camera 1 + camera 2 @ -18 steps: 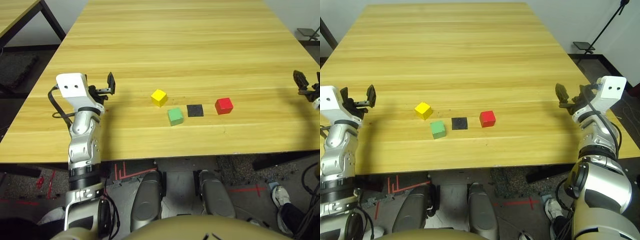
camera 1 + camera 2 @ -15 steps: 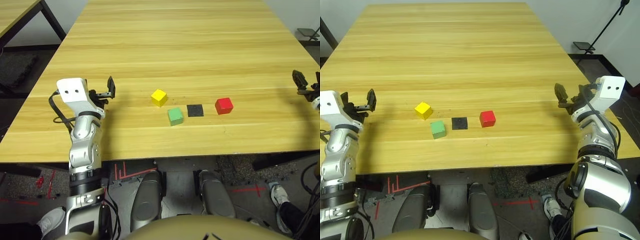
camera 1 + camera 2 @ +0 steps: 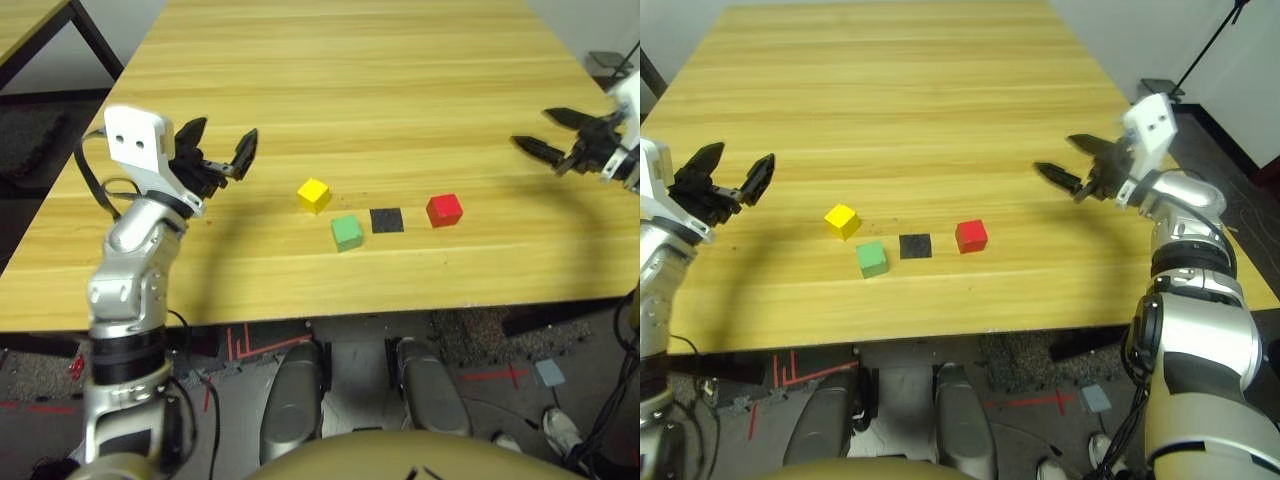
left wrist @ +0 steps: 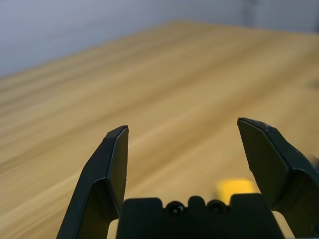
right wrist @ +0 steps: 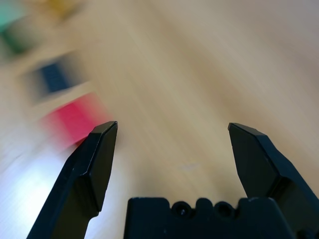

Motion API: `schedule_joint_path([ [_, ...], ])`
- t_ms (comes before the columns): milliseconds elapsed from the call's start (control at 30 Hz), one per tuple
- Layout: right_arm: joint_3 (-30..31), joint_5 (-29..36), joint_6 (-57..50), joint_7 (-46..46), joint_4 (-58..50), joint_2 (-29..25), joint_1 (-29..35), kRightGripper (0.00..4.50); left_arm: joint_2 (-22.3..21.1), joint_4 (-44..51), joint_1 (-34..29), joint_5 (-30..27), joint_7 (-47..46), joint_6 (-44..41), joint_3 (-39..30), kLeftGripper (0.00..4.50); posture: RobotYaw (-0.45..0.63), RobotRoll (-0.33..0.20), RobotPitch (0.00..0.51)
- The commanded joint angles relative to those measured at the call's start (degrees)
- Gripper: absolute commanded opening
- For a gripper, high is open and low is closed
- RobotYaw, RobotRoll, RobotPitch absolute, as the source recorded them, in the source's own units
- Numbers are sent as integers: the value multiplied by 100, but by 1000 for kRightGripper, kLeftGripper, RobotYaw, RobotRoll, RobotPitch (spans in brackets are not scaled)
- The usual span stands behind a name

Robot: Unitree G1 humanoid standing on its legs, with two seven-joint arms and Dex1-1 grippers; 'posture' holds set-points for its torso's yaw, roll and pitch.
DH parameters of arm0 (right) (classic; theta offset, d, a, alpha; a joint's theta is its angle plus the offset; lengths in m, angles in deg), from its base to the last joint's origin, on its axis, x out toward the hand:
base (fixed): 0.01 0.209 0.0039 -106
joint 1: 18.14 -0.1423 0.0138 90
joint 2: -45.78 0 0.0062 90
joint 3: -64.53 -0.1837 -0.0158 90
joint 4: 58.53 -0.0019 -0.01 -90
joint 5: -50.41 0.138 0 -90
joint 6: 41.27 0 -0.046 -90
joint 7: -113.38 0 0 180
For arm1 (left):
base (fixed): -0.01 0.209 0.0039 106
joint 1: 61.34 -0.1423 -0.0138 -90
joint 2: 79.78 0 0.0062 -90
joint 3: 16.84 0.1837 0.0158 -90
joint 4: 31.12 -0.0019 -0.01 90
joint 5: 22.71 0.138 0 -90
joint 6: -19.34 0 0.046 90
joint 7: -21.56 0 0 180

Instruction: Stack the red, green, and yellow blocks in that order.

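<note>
Blocks sit apart on the table (image 3: 330, 110), none stacked, strung across the part of it nearest the robot. The red block (image 3: 444, 210) lies just to the right of the black patch (image 3: 387, 220), and the green block (image 3: 347, 233) lies just to its left. The yellow block (image 3: 314, 196) is near the green one, farther from the robot and a little more to the left, turned so that a corner points toward the robot. The patch lies flat between red and green.

Out past the yellow block, the left gripper (image 3: 223, 140) hovers above the left part of the table, its two black fingers spread wide with nothing between them. On the other side, well to the right of the red block, the right gripper (image 3: 1056, 157) hovers over the table, also wide and empty, fingers angled inward.
</note>
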Motion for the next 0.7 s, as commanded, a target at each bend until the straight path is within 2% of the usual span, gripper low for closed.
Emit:
schedule_joint_path([
  [33, 1040, 167, -87, -414, -418, -251, 3, 4500, -410, 313, 17, -312, 785, -541, 530, 4463, 264, -170, 100],
  [167, 1754, 259, 303, -414, -59, -73, -433, 4500, -583, 377, 121, -161, 1055, -592, 925, 4463, 303, -172, 101],
  [267, 2014, 201, 512, -414, 341, 148, -757, 4500, -510, 402, 217, -183, 931, -758, 961, 4463, 332, -181, 96],
  [400, 2177, 167, 674, -414, 720, 406, -1031, 4500, -534, 567, 114, -232, 847, -1019, 961, 4463, 359, -188, 107],
  [700, 2286, -42, 902, -414, 1152, 920, -1186, 4500, -548, 902, 7, -160, 806, -1207, 1085, 4463, 435, -210, 120],
])
